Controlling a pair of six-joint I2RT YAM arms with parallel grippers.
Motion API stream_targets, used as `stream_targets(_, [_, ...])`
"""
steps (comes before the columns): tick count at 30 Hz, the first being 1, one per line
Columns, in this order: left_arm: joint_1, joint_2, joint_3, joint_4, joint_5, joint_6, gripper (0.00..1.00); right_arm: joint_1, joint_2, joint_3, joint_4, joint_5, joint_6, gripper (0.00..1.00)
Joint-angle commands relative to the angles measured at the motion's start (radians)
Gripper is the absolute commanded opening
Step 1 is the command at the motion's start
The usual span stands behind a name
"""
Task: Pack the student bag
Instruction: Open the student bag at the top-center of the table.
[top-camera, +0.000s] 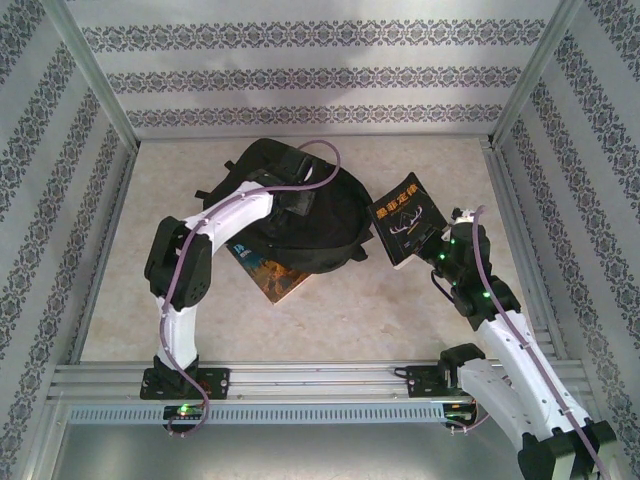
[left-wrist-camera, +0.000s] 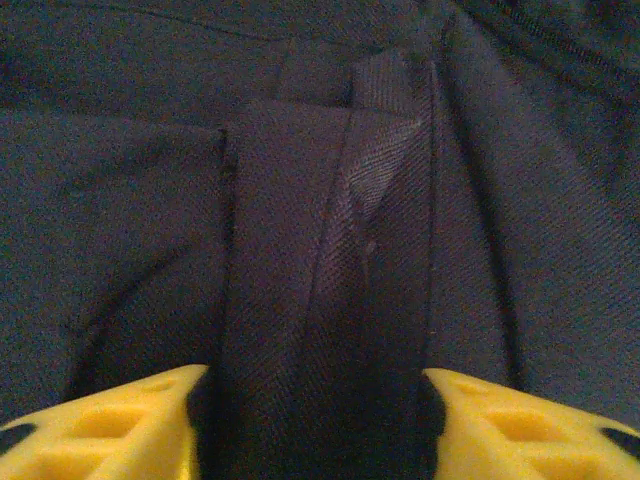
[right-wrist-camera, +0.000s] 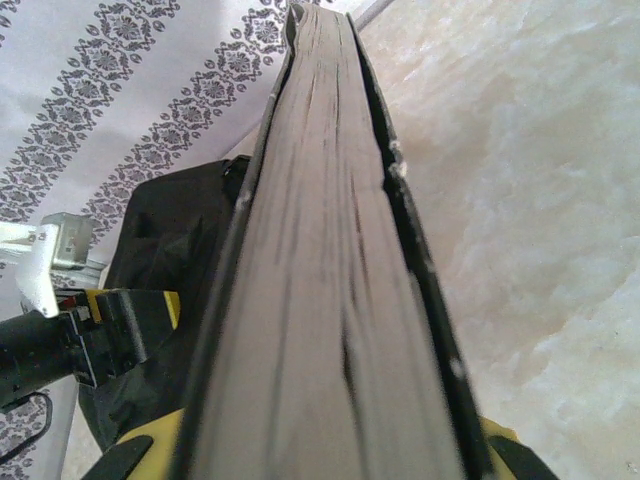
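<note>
Nothing looks packed yet. The right gripper (right-wrist-camera: 330, 455) clamps a black book (right-wrist-camera: 320, 250), with the student bag (top-camera: 335, 225) to its left. The left gripper (left-wrist-camera: 315, 425) straddles a bag fold (left-wrist-camera: 330, 300), its grip unclear. An orange book (top-camera: 272, 277) lies partly under the bag.

- The student bag (top-camera: 330, 215), black and rounded, lies on the pale bench (top-camera: 350, 320), toward the far middle.
- The left arm (top-camera: 235, 215) bends over the bag from the left. The left gripper (top-camera: 299, 203) is down on the bag's upper fabric, too dark against it to tell whether it is spread or closed.
- The right gripper (top-camera: 432, 247) clamps a black book (top-camera: 403, 218) with yellow lettering by its near right corner. The book is tilted and sits just right of the bag.
- A second book (top-camera: 272, 272), blue and orange, lies flat on the bench, its far part under the bag's near edge.
- Patterned walls (top-camera: 320, 75) enclose the bench on three sides.
</note>
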Motion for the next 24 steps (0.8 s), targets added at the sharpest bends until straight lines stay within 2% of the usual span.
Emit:
stream_targets(1, [0.005,0.011,0.032,-0.031,-0.04,0.06,0.39,-0.008,0.003,0.021,0.042,-0.04,-0.013,0.0])
stream_targets(4, [0.006,0.014,0.035,-0.035,-0.072,0.074,0.12,-0.01,0.009,0.032,0.038,-0.042,-0.017,0.0])
stream_targets(6, [0.009,-0.003,0.032,-0.033,-0.077,0.076,0.0,-0.012,0.008,0.044,0.033,-0.045,-0.023,0.0])
stream_targets(15, [0.039,-0.153,0.032,-0.02,-0.002,-0.001,0.0,-0.017,0.03,0.091,0.002,-0.055,-0.054,0.0])
stream_targets(21, [0.129,-0.27,-0.012,0.036,0.198,-0.154,0.0,-0.02,0.068,0.106,0.002,-0.093,-0.051,0.0])
stream_targets(24, [0.156,-0.295,-0.025,0.054,0.306,-0.202,0.0,-0.019,0.107,0.117,0.028,-0.161,-0.034,0.0])
